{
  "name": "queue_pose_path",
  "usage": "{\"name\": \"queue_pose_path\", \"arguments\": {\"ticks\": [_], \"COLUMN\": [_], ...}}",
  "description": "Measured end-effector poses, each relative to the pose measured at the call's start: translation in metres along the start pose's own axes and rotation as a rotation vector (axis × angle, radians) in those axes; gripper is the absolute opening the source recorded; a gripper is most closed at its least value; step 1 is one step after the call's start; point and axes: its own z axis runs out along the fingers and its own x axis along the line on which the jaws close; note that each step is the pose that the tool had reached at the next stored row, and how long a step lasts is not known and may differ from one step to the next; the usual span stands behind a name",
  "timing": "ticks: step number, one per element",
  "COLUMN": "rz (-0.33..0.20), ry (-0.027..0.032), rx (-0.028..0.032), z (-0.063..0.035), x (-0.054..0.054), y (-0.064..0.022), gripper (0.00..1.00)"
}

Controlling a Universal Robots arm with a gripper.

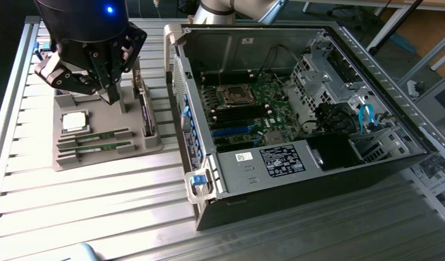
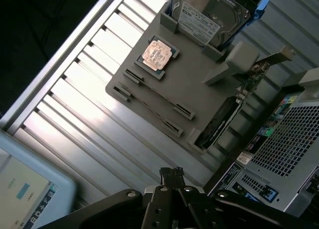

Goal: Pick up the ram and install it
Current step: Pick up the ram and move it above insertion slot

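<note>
Ram sticks (image 1: 95, 136) sit in the grey holder (image 1: 85, 161); the arm (image 1: 85, 22) points down above it, pincer (image 1: 111, 98) together.

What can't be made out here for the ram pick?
- Exterior view: back of the holder is hidden behind the gripper.
- Exterior view: motherboard slots are too small to judge their latches.
- Wrist view: ram sticks lie edge-on, so their chips are unseen.
</note>
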Motion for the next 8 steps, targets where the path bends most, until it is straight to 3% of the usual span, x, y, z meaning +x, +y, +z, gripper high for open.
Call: {"name": "queue_pose_path", "arguments": {"ticks": [8], "rz": [-0.003], "ry": [0.0000], "rx": [0.0000], "z": [0.0003], "x": [0.0000], "y": [0.0000], "gripper": [0.11]}}
